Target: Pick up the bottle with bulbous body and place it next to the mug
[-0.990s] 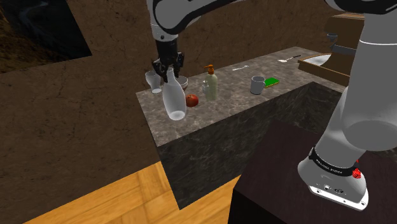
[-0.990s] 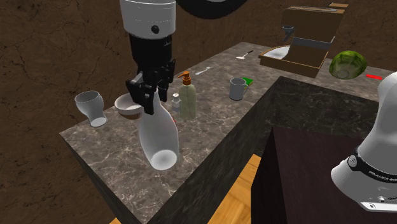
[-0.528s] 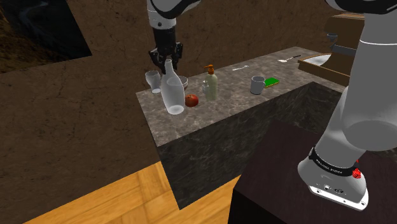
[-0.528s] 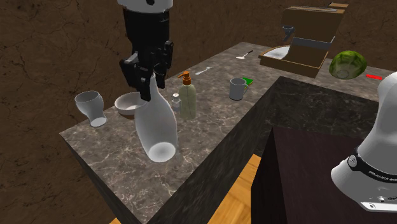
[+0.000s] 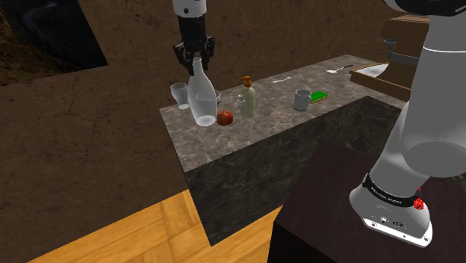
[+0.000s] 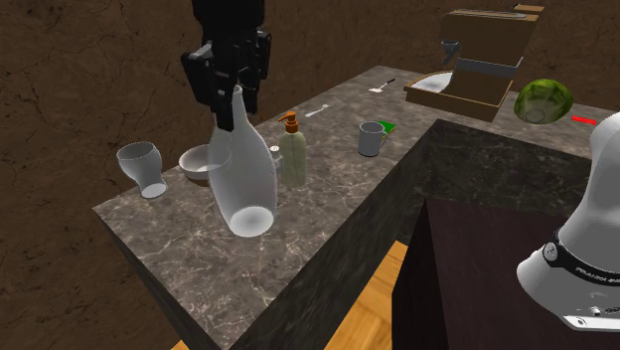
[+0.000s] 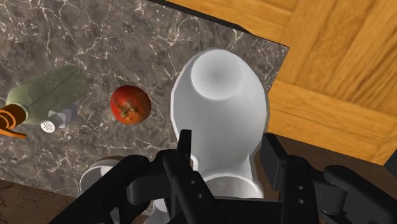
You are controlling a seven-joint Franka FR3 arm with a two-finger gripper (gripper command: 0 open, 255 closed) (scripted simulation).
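A white bottle with a bulbous body [image 5: 202, 104] [image 6: 241, 184] hangs tilted above the marble counter [image 5: 299, 123], its base showing. My black gripper [image 5: 195, 58] [image 6: 231, 94] is shut on its narrow neck from above. In the wrist view the fingers [image 7: 184, 149] clasp the neck and the bottle's round base [image 7: 219, 121] points down at the counter near its front edge. The grey mug [image 5: 302, 98] [image 6: 372, 138] stands further along the counter toward the shoulder view's right, well apart from the bottle.
Below and beside the bottle are a red apple [image 5: 225, 117] [image 7: 130, 105], a green soap dispenser [image 5: 247, 99] [image 6: 292, 154], a small shaker [image 6: 274, 155], a bowl [image 6: 202, 162] and a goblet [image 6: 142, 167]. A green sponge [image 5: 320, 96] lies by the mug. A cardboard box [image 6: 462, 85] sits beyond.
The gripper has risen with the bottle in it; the bottle now hangs higher over the counter and less tilted. Nothing else moved.
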